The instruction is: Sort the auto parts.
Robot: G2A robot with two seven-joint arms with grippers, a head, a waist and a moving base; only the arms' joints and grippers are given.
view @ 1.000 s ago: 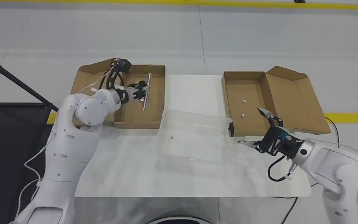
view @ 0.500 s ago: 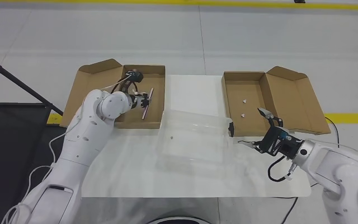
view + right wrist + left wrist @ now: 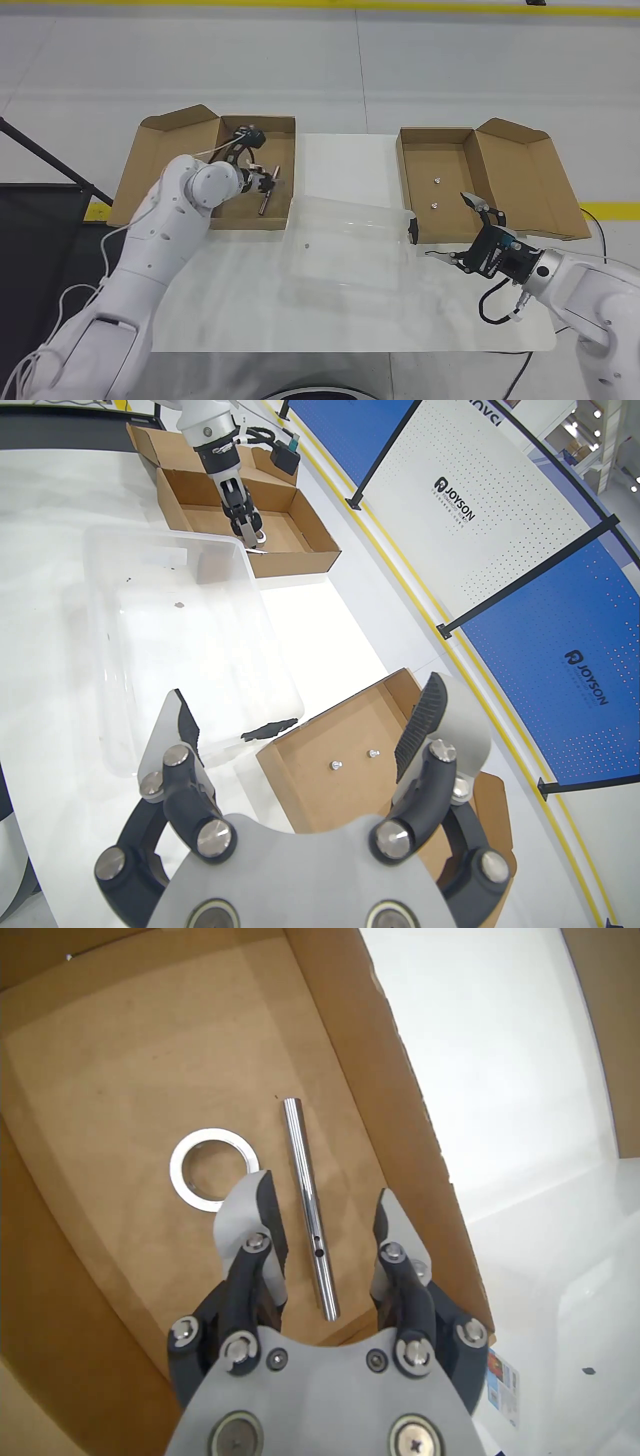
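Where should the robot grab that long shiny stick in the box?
Grip the rod around its middle, from straight above, jaws across its thin width. It lies flat on the box floor, so only its long sides are free; the ring sits apart beside it.

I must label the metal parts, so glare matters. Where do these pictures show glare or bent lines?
Left wrist view: bright reflections on the metal rod and the ring; the white table is washed out. Right wrist view: the yellow floor line curves, a lens bend. Top view: even light; the clear bin hardly stands out.
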